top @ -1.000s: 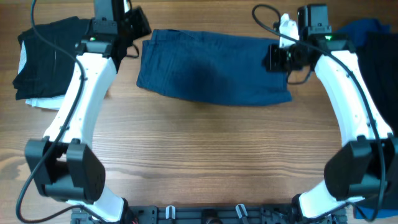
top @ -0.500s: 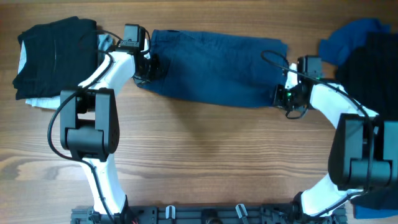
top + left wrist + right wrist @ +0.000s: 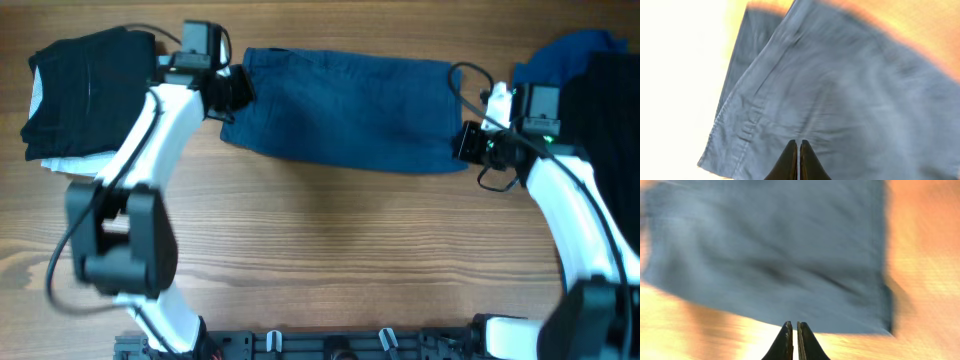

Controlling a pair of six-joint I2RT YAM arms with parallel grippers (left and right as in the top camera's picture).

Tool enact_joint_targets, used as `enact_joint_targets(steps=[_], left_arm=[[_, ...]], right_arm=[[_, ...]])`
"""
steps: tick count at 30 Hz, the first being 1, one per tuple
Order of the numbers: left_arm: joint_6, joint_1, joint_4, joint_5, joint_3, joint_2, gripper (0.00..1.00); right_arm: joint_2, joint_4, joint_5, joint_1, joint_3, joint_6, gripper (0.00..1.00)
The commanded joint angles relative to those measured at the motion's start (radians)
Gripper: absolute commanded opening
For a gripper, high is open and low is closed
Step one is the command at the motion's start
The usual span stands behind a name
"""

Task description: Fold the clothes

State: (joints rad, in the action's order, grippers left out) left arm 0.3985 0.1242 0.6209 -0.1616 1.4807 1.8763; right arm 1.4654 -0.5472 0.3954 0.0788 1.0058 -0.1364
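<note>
**Bench [image 3: 330, 250], left to right**

1. **Black garment [image 3: 85, 85].** Far left, lying as a compact squared stack. A pale grey-white garment [image 3: 60, 163] shows under its lower edge. Judged to be a finished pile, set well apart from the working area so it is not disturbed.

2. **Left gripper [image 3: 234, 90].** At the left end of the shorts. The jaws are together with nothing between them. The wrist view, which is blurred, shows the tips [image 3: 798, 145] over the fabric near a stitched seam. Judged to be placed for smoothing or for picking a corner, not for carrying.

3. **Dark blue shorts [image 3: 345, 110].** The piece in hand. They lie flat as a long band across the back centre of the bench, between the two grippers, and neither one holds them. They look laid out straight so that both ends can be taken evenly. How many layers lie there cannot be told.

4. **Right gripper [image 3: 466, 143].** At the lower right corner of the shorts. The jaws are together and empty. The wrist view shows the tips [image 3: 792, 325] over bare wood, just off the fabric's near edge. The jaws would have to part before any corner could be taken.

5. **Brighter blue garment [image 3: 565, 55]** and **second black garment [image 3: 612, 110].** At the right edge, loosely heaped and partly out of frame. Judged to be waiting their turn.
</note>
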Motion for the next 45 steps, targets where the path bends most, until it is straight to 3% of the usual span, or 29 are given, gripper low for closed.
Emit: enact_joint_targets(steps=[1, 12, 14, 20, 21, 22, 24, 26, 33, 45], left_arm=[[0.003, -0.003, -0.002, -0.029, 0.006, -0.019, 0.04], [0.006, -0.005, -0.003, -0.011, 0.006, 0.169, 0.04], [0.006, -0.005, -0.003, 0.008, 0.006, 0.185, 0.04], [0.007, -0.032, 0.008, 0.136, 0.026, 0.133, 0.06], [0.006, -0.048, 0.017, 0.120, 0.030, 0.116, 0.30], [0.006, -0.066, 0.016, 0.087, 0.030, 0.104, 0.61], [-0.002, -0.113, 0.012, 0.013, 0.030, 0.099, 0.74], [-0.002, -0.139, -0.002, 0.012, 0.029, 0.121, 0.80], [-0.055, -0.129, -0.071, -0.053, 0.029, 0.253, 0.80], [-0.104, -0.096, -0.079, -0.116, 0.029, 0.344, 0.78]], right_arm=[[0.006, 0.048, 0.216, -0.051, 0.007, 0.107, 0.04], [0.443, 0.232, 0.048, -0.089, 0.006, 0.103, 0.04], [0.500, 0.232, 0.015, -0.077, 0.006, 0.040, 0.05], [0.411, 0.205, 0.084, -0.075, 0.010, 0.031, 0.04], [0.385, 0.195, 0.084, -0.075, 0.010, 0.031, 0.04], [0.333, 0.176, 0.085, -0.076, 0.010, 0.028, 0.04], [0.226, 0.151, 0.119, -0.092, 0.010, 0.028, 0.04], [0.142, 0.143, 0.124, -0.123, 0.010, 0.028, 0.06], [0.070, 0.199, 0.114, -0.211, 0.010, 0.019, 0.25], [0.081, 0.204, 0.067, -0.212, 0.009, 0.021, 0.28]])
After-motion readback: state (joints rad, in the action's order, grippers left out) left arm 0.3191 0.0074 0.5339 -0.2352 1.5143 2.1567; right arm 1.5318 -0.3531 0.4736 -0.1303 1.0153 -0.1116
